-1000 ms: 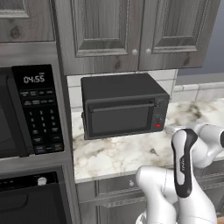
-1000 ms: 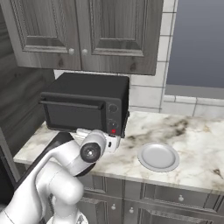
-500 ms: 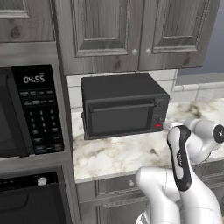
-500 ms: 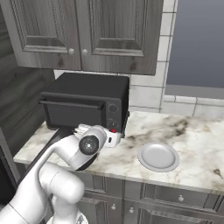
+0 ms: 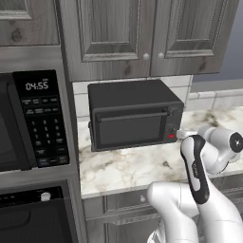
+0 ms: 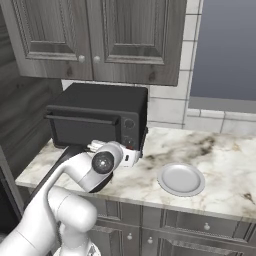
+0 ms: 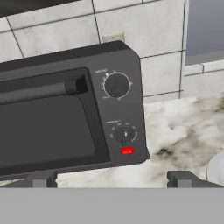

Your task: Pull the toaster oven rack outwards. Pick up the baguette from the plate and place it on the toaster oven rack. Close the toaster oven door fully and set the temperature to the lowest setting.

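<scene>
Hand view: end effector (image 7: 111,178) (spread) facing toaster oven (image 7: 65,109)

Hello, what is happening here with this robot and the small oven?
A white robot arm has its gripper open and empty, hanging in front of the toaster oven on the marble counter, near its control dials. The toaster oven door is closed, so the rack is not pulled out. The white plate to the right of the oven looks empty; no baguette lies on it.
</scene>
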{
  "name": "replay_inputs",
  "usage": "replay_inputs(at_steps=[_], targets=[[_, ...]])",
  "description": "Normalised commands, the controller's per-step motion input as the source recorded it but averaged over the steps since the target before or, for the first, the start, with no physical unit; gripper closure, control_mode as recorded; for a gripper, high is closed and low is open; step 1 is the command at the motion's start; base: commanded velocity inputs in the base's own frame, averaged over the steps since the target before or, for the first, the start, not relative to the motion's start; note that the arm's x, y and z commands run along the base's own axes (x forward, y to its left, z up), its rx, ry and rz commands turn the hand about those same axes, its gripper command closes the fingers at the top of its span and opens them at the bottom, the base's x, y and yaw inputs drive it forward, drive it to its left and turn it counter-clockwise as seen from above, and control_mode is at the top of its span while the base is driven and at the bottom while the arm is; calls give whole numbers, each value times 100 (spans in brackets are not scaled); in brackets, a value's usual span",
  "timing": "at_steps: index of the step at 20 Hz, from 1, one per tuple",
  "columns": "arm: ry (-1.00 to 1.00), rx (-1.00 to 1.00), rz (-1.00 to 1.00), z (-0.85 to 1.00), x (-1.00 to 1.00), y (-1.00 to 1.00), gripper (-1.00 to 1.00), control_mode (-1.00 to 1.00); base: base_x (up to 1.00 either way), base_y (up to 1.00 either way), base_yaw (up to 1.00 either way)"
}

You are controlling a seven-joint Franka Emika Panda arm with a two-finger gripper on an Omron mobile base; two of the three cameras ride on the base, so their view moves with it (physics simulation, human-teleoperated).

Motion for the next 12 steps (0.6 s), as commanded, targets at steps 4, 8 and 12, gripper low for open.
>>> replay_inputs(at_steps=[4, 8, 12], targets=[[0, 0, 0, 0, 0, 0, -100, -100, 0, 0, 0], [0, 0, 0, 0, 0, 0, -100, -100, 0, 0, 0], [0, 0, 0, 0, 0, 0, -100, -100, 0, 0, 0]])
